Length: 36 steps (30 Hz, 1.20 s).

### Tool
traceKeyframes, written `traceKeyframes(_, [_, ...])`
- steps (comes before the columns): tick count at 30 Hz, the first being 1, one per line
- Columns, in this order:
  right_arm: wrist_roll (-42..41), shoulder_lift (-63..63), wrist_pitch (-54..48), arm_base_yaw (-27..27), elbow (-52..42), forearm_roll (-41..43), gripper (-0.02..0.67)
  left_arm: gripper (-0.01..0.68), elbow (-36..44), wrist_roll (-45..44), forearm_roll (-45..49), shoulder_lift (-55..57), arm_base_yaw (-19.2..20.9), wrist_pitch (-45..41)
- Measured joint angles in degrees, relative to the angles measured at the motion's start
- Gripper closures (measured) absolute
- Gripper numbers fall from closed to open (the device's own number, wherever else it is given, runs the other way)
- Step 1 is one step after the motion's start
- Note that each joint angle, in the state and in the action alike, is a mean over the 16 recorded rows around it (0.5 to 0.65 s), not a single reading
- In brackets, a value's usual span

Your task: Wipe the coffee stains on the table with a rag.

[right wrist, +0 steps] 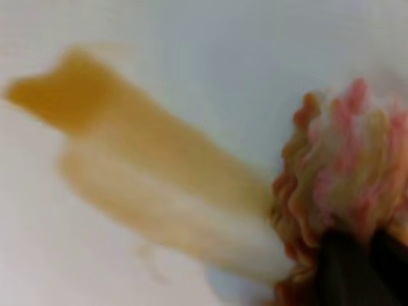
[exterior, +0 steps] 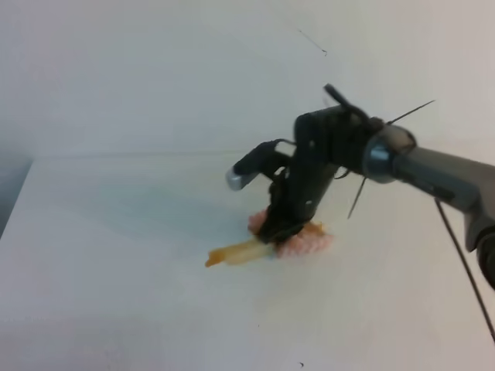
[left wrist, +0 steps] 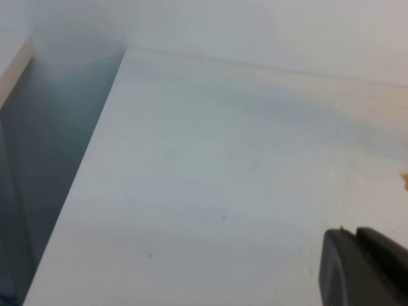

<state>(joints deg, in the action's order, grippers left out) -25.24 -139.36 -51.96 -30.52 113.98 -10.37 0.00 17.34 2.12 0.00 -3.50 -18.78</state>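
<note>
The pale pink rag [exterior: 305, 246] lies bunched on the white table [exterior: 116, 232], and my right gripper [exterior: 272, 232] is shut on it, pressing it down from above. An amber coffee stain [exterior: 236, 253] stretches as a streak leftward from the rag. The right wrist view shows the rag [right wrist: 344, 166] brown-tinged at its folds, the stain [right wrist: 127, 153] smeared pale near it, and my dark fingertips [right wrist: 347, 271] pinching the cloth. Only a dark part of my left gripper [left wrist: 360, 264] shows, low over bare table [left wrist: 210, 159]; its jaws are not readable.
The table's left edge [left wrist: 95, 146] drops into a dark gap beside a wall. A white wall rises behind the table [exterior: 155, 77]. A thin cable [exterior: 464, 263] hangs from the right arm. A tiny orange speck [left wrist: 405, 180] sits at the left wrist view's right border.
</note>
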Motion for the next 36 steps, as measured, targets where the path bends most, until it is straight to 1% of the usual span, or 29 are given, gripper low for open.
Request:
traceKeyframes(8, [6.36,0.58,-3.41,9.55,-1.61,3.52,0.616,0.674,0.0,0.0,0.0,0.0,0.0,0.0])
traceKeyframes(10, [6.82,0.69,-3.82,10.73,-2.01,3.38,0.616,0.674,0.0,0.0,0.0,0.0,0.0,0.0])
traceKeyframes(13, [6.67,0.82,-4.33,10.34,-2.49,2.84,0.616,0.674,0.0,0.0,0.0,0.0,0.0,0.0])
traceKeyframes(17, [5.17,0.86,-4.05,6.34,-2.6,1.56,0.616,0.674,0.0,0.0,0.0,0.0,0.0,0.0])
traceKeyframes(25, [1.46,0.42,-0.46,-7.16,-1.22,-2.57,0.617,0.674,0.0,0.0,-0.02,0.0,0.0,0.0])
traceKeyframes(28, [0.08,0.19,1.43,-11.44,-0.58,-4.68,0.617,0.674,0.0,0.0,-0.04,0.0,0.0,0.0])
traceKeyframes(32, [-2.31,-0.21,3.65,-15.16,0.23,-8.63,0.617,0.674,0.0,0.0,-0.07,0.0,0.0,0.0])
traceKeyframes(36, [-5.16,-0.49,5.15,-16.81,0.56,-14.72,0.617,0.674,0.0,0.0,-0.1,0.0,0.0,0.0])
